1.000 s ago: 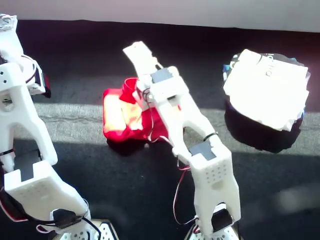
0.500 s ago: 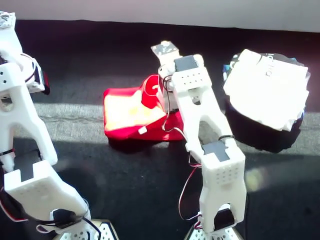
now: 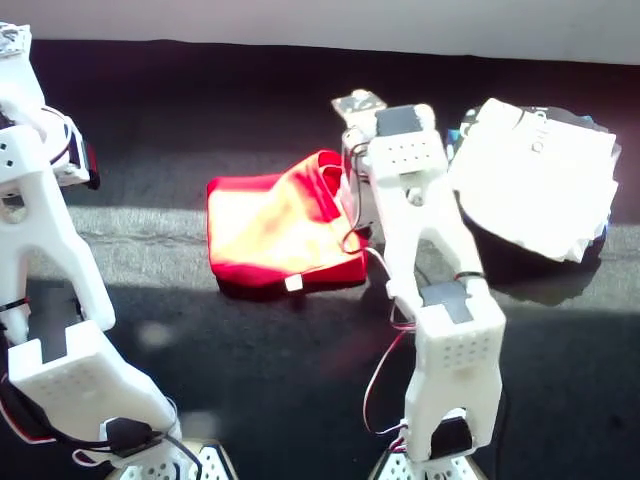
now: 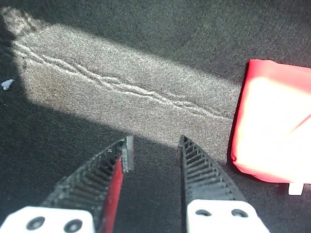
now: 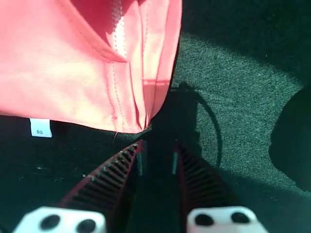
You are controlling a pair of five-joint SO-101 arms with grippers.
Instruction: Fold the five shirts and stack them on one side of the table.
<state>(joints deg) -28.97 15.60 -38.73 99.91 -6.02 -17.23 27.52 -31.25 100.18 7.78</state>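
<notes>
A red shirt (image 3: 280, 228) lies folded on the dark carpet near the table's middle, a small white tag (image 3: 293, 284) at its near edge. My right arm (image 3: 405, 160) stands over the shirt's right edge. In the right wrist view my right gripper (image 5: 156, 148) is open by a narrow gap with only carpet between its fingers, its tips just short of the shirt's folded hem (image 5: 141, 97). My left gripper (image 4: 154, 145) is open over bare carpet, to the left of the red shirt (image 4: 272, 131) and apart from it.
A stack of folded shirts (image 3: 530, 175), white on top and dark below, sits at the table's right side, close to the right arm. The left arm (image 3: 40, 210) stands along the left edge. A sunlit band (image 4: 121, 92) crosses the carpet.
My right arm swung to the right, carrying a raised part of the red shirt over it. The shirt now lies flatter and wider, and the gripper no longer holds it. The left arm kept still.
</notes>
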